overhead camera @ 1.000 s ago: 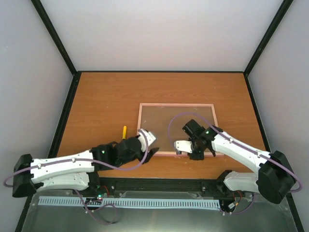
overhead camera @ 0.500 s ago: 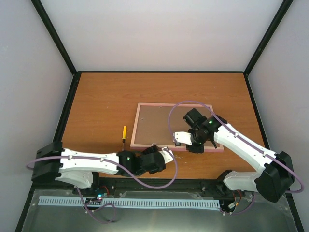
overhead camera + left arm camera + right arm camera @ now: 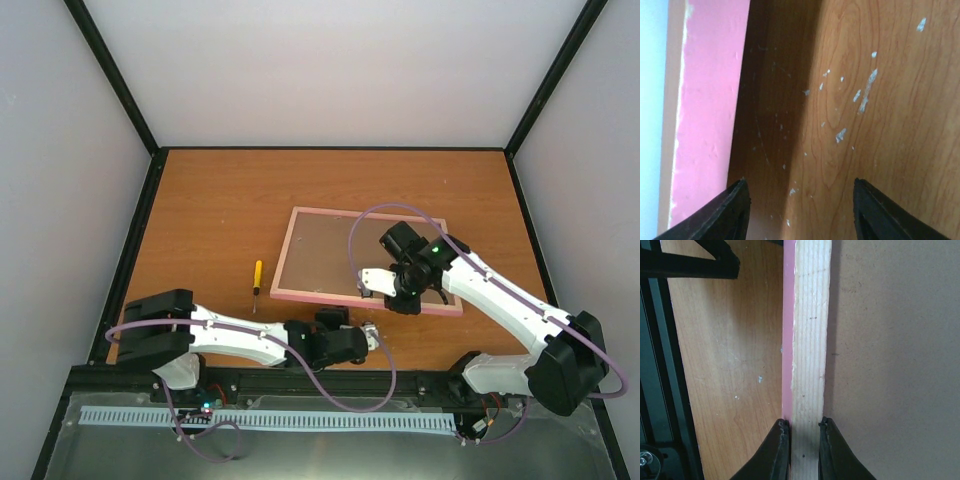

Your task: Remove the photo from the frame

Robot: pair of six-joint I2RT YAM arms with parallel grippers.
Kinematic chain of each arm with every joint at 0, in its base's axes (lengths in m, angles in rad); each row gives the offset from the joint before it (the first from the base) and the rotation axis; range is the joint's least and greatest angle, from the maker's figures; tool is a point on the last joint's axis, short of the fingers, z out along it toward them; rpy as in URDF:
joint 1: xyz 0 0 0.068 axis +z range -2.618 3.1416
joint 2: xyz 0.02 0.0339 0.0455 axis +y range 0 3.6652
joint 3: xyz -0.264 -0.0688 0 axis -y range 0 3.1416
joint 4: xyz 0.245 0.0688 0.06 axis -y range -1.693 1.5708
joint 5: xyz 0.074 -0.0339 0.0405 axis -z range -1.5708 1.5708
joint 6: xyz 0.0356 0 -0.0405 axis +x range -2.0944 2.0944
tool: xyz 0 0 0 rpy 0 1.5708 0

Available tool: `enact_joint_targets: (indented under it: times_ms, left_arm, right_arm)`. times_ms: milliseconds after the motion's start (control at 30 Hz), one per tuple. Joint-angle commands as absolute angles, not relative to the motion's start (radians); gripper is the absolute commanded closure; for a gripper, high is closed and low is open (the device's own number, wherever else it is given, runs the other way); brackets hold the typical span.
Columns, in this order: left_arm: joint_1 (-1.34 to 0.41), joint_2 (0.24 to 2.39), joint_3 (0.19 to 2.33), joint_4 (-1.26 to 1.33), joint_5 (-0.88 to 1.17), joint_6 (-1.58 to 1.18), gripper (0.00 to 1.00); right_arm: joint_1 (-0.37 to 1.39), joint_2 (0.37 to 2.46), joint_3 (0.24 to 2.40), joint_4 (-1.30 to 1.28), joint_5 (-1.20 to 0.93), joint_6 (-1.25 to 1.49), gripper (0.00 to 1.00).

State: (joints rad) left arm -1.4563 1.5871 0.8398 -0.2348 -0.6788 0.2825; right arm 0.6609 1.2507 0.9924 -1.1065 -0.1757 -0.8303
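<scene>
The frame (image 3: pixel 310 297) lies back side up, its brown backing board (image 3: pixel 325 255) showing, turned slightly, its near side held up off the table. My right gripper (image 3: pixel 398 300) is shut on the frame's near rail. The right wrist view shows both fingers clamped on the pale wood rail (image 3: pixel 810 340), with its pink side to the left and the backing board (image 3: pixel 895 340) to the right. My left gripper (image 3: pixel 376 336) is stretched low along the table's near edge, just in front of the frame. It is open and empty (image 3: pixel 799 210), with the frame's pink side (image 3: pixel 710 100) close on its left. The photo is hidden.
A yellow-handled screwdriver (image 3: pixel 257 275) lies on the wooden table (image 3: pixel 210 220) left of the frame. A black rail (image 3: pixel 690 262) runs along the table's near edge beside both arms. Grey walls close in three sides.
My left arm has swept right along the near edge, from the frame's left corner to below its middle. The right gripper has kept hold of the rail while the frame shifted and turned slightly.
</scene>
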Motion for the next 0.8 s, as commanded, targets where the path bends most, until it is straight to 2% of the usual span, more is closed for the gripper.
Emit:
enact_joint_targets:
  times_ms: [0, 100, 267, 400, 567, 767]
  left_arm:
    - [-1.487, 1.561, 0.879, -0.101, -0.746, 0.423, 0.44]
    - [-1.525, 1.474, 0.808, -0.011, -0.712, 0.513, 0.43]
    - [-1.549, 1.331, 0.662, 0.123, -0.654, 0.615, 0.33]
    - [-1.546, 1.256, 0.601, 0.21, -0.605, 0.642, 0.31]
    - [-1.49, 1.289, 0.635, 0.164, -0.612, 0.643, 0.33]
    - [-1.447, 1.401, 0.686, 0.259, -0.705, 0.73, 0.33]
  right_arm:
    - [0.67, 1.247, 1.033, -1.111, -0.231, -0.862, 0.97]
    - [0.67, 1.247, 1.041, -1.117, -0.226, -0.862, 0.97]
    - [0.67, 1.255, 1.068, -1.131, -0.232, -0.855, 0.97]
    - [0.67, 1.263, 1.089, -1.139, -0.238, -0.85, 0.97]
    - [0.67, 1.264, 1.104, -1.149, -0.262, -0.847, 0.97]
    - [0.67, 1.265, 1.097, -1.147, -0.281, -0.848, 0.97]
